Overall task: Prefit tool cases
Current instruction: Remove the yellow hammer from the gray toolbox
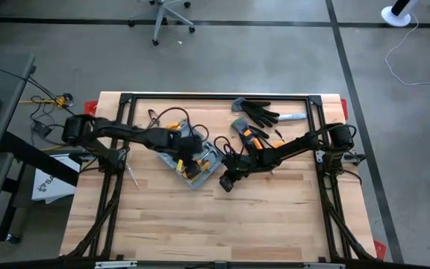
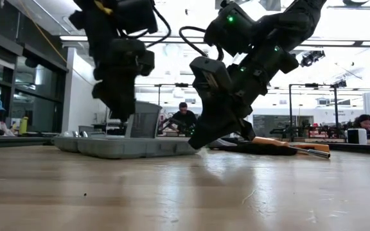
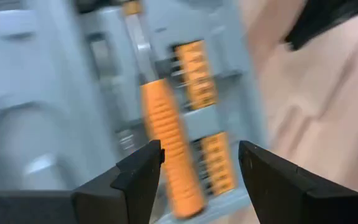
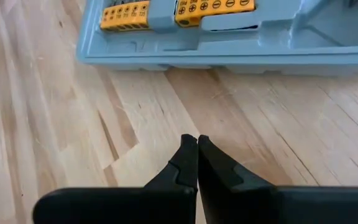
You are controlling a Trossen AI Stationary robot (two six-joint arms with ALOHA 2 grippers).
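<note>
Left hand (image 3: 197,174) hovers half open, holding nothing, over the open tool case (image 1: 192,161) at frame centre; right hand (image 4: 196,149), pinched shut and empty, sits just beside it on the desk (image 1: 200,224).

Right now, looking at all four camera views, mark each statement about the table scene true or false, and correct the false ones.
1. The tool case lies open on the wooden table. True.
2. The right tool is wide open. False: its fingers are shut together, holding nothing.
3. The left tool is over the case with its fingers apart. True.
4. An orange-handled screwdriver lies in the case in front of the left tool. True.
5. The black work glove lies inside the case. False: it lies on the table near the far edge, apart from the case.
6. The right tool is gripping the case's edge. False: it is over bare wood just short of the case.
</note>
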